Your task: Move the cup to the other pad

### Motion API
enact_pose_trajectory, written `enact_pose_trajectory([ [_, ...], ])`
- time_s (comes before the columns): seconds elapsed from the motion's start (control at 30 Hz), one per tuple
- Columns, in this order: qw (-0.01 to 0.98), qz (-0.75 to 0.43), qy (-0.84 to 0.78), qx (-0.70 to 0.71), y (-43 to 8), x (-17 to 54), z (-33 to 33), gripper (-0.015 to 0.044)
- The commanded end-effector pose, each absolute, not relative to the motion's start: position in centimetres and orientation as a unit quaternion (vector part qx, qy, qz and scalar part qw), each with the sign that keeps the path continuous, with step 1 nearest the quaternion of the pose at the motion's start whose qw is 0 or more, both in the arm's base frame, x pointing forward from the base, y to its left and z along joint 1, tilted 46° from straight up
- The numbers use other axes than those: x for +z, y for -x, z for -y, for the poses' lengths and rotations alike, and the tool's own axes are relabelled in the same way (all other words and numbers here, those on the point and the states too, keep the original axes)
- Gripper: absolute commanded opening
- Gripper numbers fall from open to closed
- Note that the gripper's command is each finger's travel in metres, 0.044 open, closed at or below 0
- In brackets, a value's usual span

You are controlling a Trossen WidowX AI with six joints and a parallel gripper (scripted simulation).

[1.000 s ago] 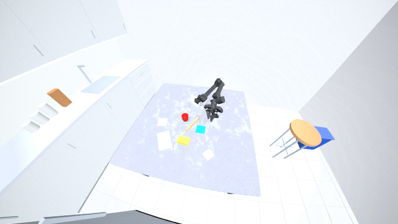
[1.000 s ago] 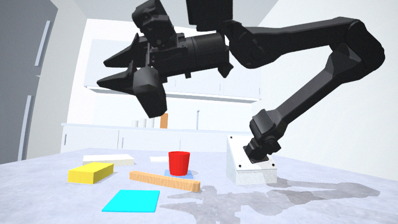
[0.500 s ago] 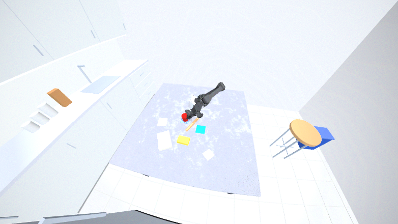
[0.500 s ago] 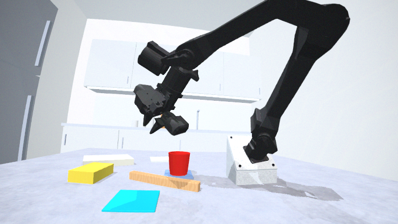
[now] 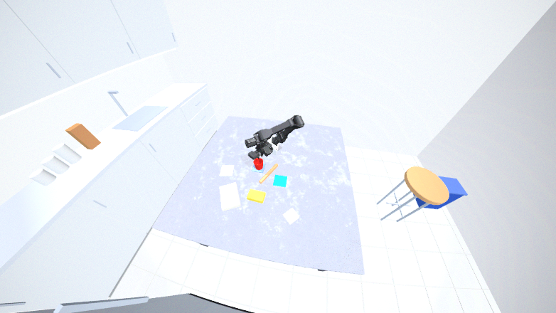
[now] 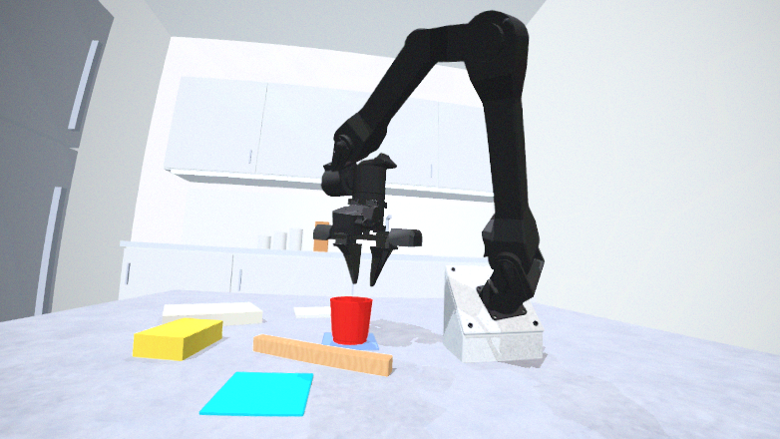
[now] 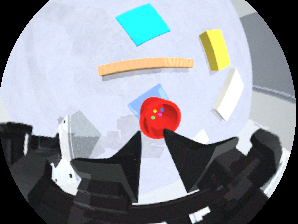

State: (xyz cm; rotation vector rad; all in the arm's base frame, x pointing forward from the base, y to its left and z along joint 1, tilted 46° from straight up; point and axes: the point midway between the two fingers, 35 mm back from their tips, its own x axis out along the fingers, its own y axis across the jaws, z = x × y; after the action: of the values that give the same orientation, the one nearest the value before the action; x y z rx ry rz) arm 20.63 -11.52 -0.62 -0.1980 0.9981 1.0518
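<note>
A red cup [image 5: 258,164] [image 6: 350,320] [image 7: 174,119] stands upright on the light blue pad [image 5: 254,170] [image 6: 372,344] [image 7: 136,105]. In the wrist view several small coloured marbles [image 7: 157,114] lie inside it. The cyan pad [image 5: 280,181] [image 6: 260,394] [image 7: 143,24] is bare, on the other side of the wooden bar. My gripper [image 6: 363,284] [image 7: 152,132] points down with its fingers partly open and nothing between them. The fingertips are a little above the cup's rim, not touching it. In the top view the fingertips are hard to make out.
A wooden bar [image 5: 268,173] [image 6: 321,353] [image 7: 145,65] lies between the two pads. A yellow block [image 5: 256,195] [image 6: 176,338] [image 7: 215,50] and a white slab [image 5: 230,196] [image 6: 212,312] [image 7: 229,95] lie to one side. Thin white squares [image 5: 227,170] [image 5: 291,215] lie on the table.
</note>
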Motion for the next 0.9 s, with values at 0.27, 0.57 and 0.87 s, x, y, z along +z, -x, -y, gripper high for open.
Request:
enact_pose_trajectory([
  [0.27, 0.748, -0.423, 0.065, 0.508, -19.8, -0.8, 11.1, 0.0148],
  [0.57, 0.748, -0.423, 0.066, 0.508, -20.1, -1.9, 10.2, 0.0148],
  [0.87, 0.748, -0.423, 0.066, 0.507, -20.3, -2.9, 9.1, 0.0148],
])
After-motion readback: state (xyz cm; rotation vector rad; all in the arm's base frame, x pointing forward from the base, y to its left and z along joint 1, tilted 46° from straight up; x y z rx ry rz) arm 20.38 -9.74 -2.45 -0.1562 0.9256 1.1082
